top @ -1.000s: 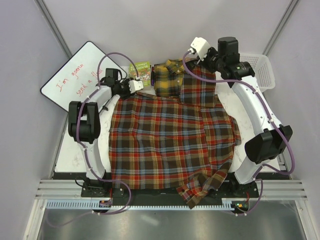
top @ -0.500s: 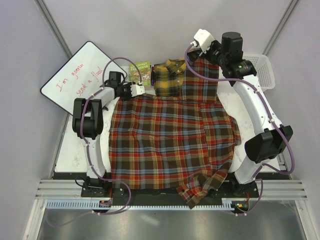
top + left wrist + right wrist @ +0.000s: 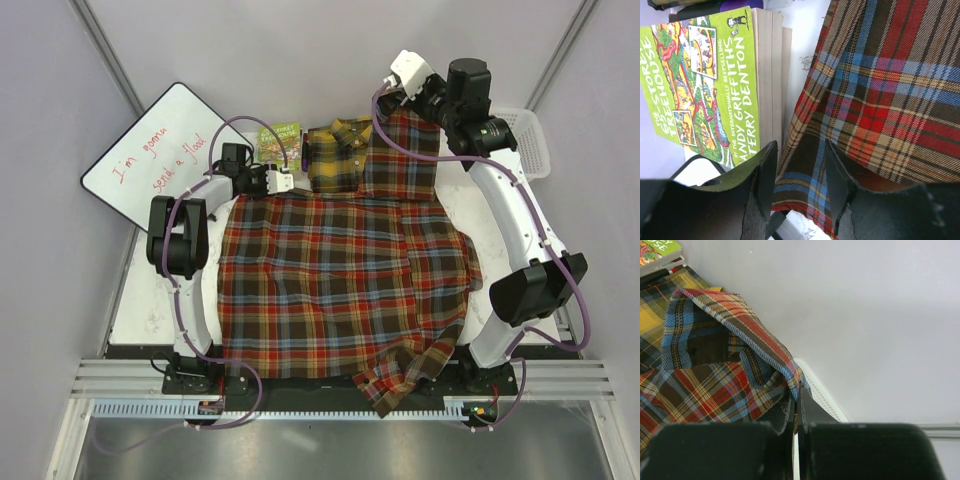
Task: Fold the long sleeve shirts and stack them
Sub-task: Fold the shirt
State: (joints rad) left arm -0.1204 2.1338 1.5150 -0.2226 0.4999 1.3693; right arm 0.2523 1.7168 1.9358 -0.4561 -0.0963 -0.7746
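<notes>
well, right pincer clamps red-brown shirt

Matt woven cloth on red-brown shirt; glossy paper cover on green book; white plastic basket.

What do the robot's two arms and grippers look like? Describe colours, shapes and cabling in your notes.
Both the left arm and the right arm have white tubular links joined by chunky black cylindrical joints. A thin purple cable loops along each. The left gripper and right gripper have white housings and flat black fingers.
</notes>
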